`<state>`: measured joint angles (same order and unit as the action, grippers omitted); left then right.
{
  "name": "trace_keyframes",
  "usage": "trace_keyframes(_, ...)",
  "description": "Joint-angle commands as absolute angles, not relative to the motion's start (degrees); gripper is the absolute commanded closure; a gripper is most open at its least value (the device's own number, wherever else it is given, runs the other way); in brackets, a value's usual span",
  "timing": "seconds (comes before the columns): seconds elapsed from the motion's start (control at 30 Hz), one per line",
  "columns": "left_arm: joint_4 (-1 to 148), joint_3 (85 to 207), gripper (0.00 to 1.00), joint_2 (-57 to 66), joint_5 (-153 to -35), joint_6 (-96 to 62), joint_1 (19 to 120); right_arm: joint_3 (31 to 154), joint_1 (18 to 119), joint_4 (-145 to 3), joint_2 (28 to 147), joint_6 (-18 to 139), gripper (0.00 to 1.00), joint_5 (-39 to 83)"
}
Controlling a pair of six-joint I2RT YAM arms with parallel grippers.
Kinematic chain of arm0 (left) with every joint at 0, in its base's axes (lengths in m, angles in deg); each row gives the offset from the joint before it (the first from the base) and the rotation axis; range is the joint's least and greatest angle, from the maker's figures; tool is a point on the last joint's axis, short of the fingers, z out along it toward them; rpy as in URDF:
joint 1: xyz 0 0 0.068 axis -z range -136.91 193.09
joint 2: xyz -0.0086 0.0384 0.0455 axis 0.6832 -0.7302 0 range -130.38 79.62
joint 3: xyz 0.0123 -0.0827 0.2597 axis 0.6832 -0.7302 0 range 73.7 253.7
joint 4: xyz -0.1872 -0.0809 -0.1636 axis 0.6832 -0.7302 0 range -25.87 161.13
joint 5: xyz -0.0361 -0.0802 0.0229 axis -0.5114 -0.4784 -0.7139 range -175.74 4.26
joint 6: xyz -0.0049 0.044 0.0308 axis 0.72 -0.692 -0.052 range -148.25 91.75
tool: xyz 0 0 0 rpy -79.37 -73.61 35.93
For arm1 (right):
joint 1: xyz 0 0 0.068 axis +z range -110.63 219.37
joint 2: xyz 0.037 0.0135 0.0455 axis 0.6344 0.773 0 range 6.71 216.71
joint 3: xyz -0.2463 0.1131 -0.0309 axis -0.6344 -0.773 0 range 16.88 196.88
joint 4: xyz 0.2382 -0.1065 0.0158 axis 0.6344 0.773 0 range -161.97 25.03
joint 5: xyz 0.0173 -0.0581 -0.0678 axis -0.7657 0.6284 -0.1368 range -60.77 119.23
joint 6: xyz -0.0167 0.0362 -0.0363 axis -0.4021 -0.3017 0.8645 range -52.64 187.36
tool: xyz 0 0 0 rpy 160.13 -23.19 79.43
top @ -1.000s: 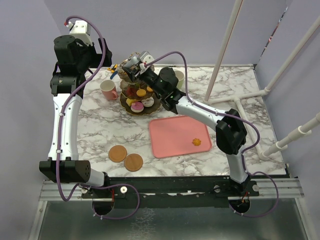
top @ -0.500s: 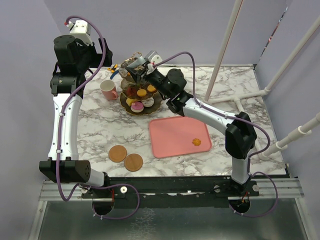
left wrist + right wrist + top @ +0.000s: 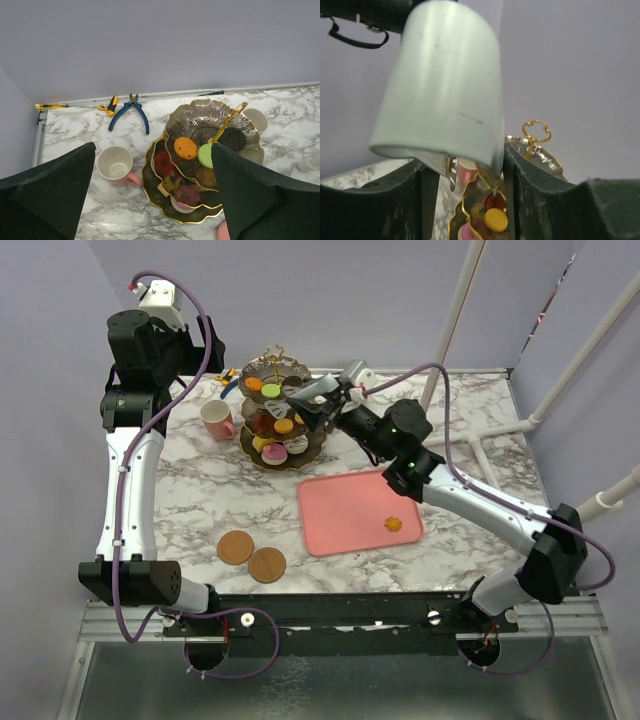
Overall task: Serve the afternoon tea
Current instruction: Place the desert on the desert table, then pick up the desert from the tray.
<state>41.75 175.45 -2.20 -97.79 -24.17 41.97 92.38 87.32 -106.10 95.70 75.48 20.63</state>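
Right end effector [image 3: 462,157] shifted, gripping pale serving tongs

Dark three-tier stand [image 3: 197,117] laden with toy pastries [image 3: 185,148] stands far left, pink mug [image 3: 115,164] upright on its left, pale-green mug [image 3: 440,85] upright on its right, two brown coasters [image 3: 236,547] near front.

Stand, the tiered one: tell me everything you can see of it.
The stand has three dark, glossy, metal-looking scalloped tiers with gold rims and a gold ring on a central post. It stands upright on the marble table, far side, right of the pink mug. Pastries lie on every tier.
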Motion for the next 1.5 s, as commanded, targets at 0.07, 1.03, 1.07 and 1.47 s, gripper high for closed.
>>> trace_keyframes(0.07, 42.74, 175.04, 0.01, -0.6, -98.57, -23.98, 41.45, 77.08, 87.52, -96.82, 81.87, 72.84, 0.51, 27.09)
trace_keyframes(1.03, 43.27, 171.85, 0.01, 0.03, -100.08, -25.11, 41.42, 48.04, 87.5, -68.67, 58.42, 53.35, 0.52, 62.82)
trace_keyframes(1.07, 43.27, 171.78, 0.01, 0.07, -100.1, -25.09, 41.42, 48.14, 87.49, -68.0, 58.05, 53.15, 0.52, 62.35)
trace_keyframes(1.47, 43.7, 171.2, 0.01, 0.32, -99.97, -24.99, 41.43, 47.37, 87.47, -64.99, 56.61, 50.05, 0.52, 60.24)
